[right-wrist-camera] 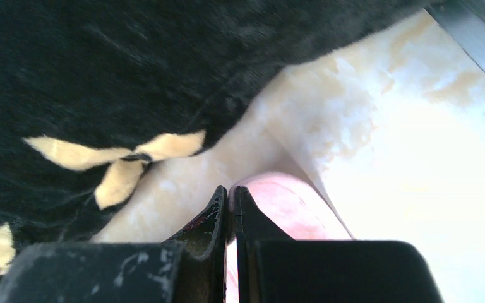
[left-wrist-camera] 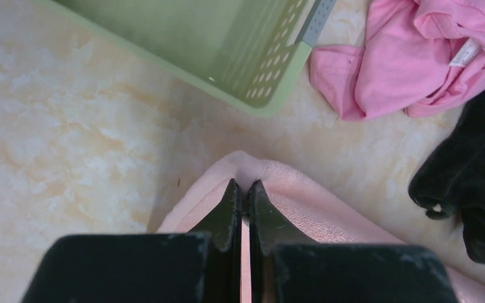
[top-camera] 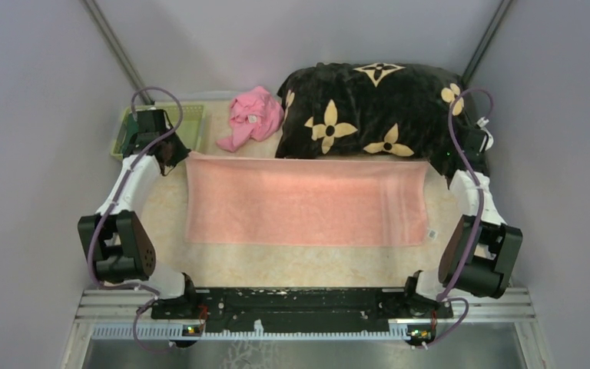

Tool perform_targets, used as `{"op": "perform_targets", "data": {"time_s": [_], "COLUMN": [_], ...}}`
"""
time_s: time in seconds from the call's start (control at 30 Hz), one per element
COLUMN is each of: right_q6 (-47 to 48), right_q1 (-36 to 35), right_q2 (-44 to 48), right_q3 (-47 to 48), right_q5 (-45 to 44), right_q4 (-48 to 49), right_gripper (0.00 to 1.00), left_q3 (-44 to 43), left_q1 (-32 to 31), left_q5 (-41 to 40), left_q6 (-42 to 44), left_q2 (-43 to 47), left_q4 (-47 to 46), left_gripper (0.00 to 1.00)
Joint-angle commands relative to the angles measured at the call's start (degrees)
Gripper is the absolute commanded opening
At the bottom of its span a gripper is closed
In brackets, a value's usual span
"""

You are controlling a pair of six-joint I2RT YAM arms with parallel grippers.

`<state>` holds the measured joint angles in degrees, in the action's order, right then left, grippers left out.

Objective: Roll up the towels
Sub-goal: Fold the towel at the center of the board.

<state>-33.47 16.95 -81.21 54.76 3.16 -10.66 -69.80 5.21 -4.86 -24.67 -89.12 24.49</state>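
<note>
Left pincer (left-wrist-camera: 243,189): fingers pressed together on a raised corner fold of the pale salmon-pink rectangular terry towel (top-camera: 303,201). The soft, napped pile bulges up just past the fingertips.

Right pincer (right-wrist-camera: 229,192): likewise clamped, on the towel's opposite far corner, with pink cloth humped just past its tips.

The towel has its far edge held up off the table, stretched between the two pincers. Its long axis runs straight from one to the other, with one short end at each. The rest of the cloth slopes down on their near side, towards a cream marbled tabletop (top-camera: 292,265).

Beyond the left pincer:
- pale green plastic basket (left-wrist-camera: 271,88), perforated wall, rounded corner
- to the right of that, a crumpled bright pink soft cloth (left-wrist-camera: 404,69) with a white tag showing

Close beyond the right pincer is a bulky plush black blanket with tan flower shapes (right-wrist-camera: 132,76). Its edge runs alongside the towel's far long edge; I cannot tell whether they touch.
</note>
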Motion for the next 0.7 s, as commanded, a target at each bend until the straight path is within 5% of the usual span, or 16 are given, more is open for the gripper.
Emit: {"op": "perform_targets", "data": {"time_s": [0.0,0.67], "right_q6": [-0.97,-7.38], "right_q1": [2.94,6.31], "right_q2": [6.43,29.43], "right_q3": [-0.16,-16.94], "right_q5": [-1.48,-10.93], "right_q4": [-5.73,-22.02], "right_gripper": [0.00,0.00], "left_q3": [5.06,29.00], "left_q1": [1.94,6.17], "left_q5": [-0.72,-2.96], "left_q6": [0.05,-8.77], "left_q2": [7.10,32.25], "left_q4": [0.50,4.16], "left_gripper": [0.00,0.00]}}
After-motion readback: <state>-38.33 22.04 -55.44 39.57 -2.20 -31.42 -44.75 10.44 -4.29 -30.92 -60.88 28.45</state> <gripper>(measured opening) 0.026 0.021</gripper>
